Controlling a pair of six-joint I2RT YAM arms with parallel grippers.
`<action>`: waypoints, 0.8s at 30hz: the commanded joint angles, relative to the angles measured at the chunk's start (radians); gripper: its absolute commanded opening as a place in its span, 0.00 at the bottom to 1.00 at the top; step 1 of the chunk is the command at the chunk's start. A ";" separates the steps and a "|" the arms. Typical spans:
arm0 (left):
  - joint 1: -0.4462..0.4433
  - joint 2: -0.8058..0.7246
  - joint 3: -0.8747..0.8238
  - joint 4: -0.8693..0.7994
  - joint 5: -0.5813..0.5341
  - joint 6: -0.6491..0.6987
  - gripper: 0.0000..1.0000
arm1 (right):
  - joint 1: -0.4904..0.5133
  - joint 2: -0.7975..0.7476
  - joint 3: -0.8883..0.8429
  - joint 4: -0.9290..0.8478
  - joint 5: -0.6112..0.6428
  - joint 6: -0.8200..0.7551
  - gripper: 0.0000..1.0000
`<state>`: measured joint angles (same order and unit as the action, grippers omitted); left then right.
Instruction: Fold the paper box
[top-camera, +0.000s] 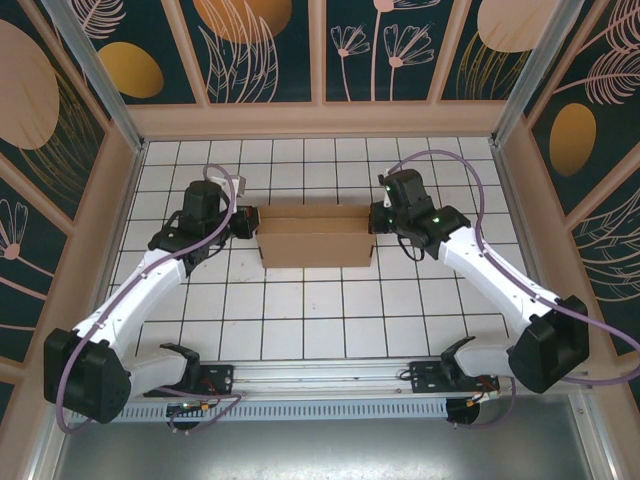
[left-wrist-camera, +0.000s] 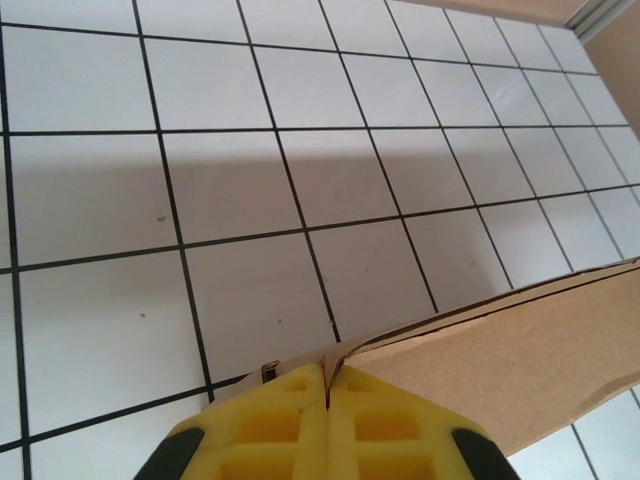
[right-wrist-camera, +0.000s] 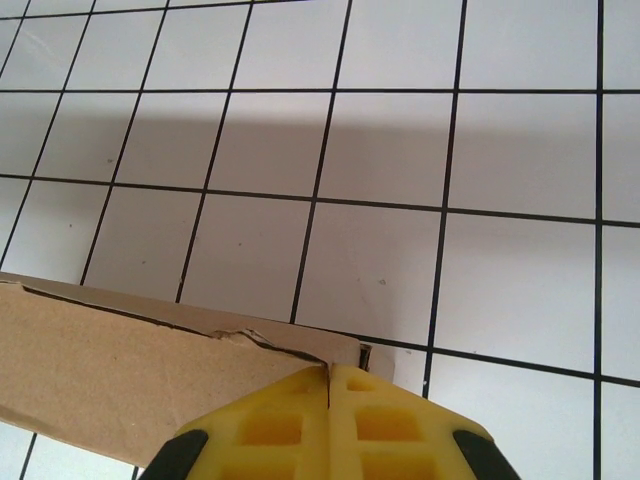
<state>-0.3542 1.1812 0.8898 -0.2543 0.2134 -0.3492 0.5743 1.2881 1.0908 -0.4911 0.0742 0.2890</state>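
- Your left gripper (left-wrist-camera: 327, 375) has its two yellow fingers (left-wrist-camera: 270, 425) pressed flat together. A thin edge of the paper box (left-wrist-camera: 500, 365) is pinched at their tips.
- Your right gripper (right-wrist-camera: 329, 372) is closed the same way. Its two yellow fingers (right-wrist-camera: 390, 425) meet on a corner edge of the same box.
- There is one paper box, plain brown cardboard. Seen from above, it sits mid-table, a little toward the far side, with its long side running left to right.
- The two grippers grip opposite ends of the box, the left one at its left end and the right one at its right end.
- Your two arms, the left arm (top-camera: 140, 290) and the right arm (top-camera: 500, 275), angle inward from the near corners.
- Under everything is one table (top-camera: 300, 320) of white tiles with black grid lines.
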 joint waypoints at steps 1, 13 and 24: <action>-0.030 -0.029 -0.026 -0.008 0.025 0.040 0.00 | 0.044 -0.019 -0.040 0.034 -0.008 -0.043 0.00; -0.061 -0.078 -0.161 0.124 -0.007 -0.003 0.00 | 0.062 -0.073 -0.121 0.099 0.064 -0.052 0.00; -0.081 -0.153 -0.260 0.149 -0.083 -0.004 0.00 | 0.085 -0.134 -0.212 0.163 0.112 -0.048 0.00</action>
<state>-0.4213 1.0412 0.6796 -0.0441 0.1207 -0.3428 0.6361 1.1713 0.9199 -0.3302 0.1871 0.2413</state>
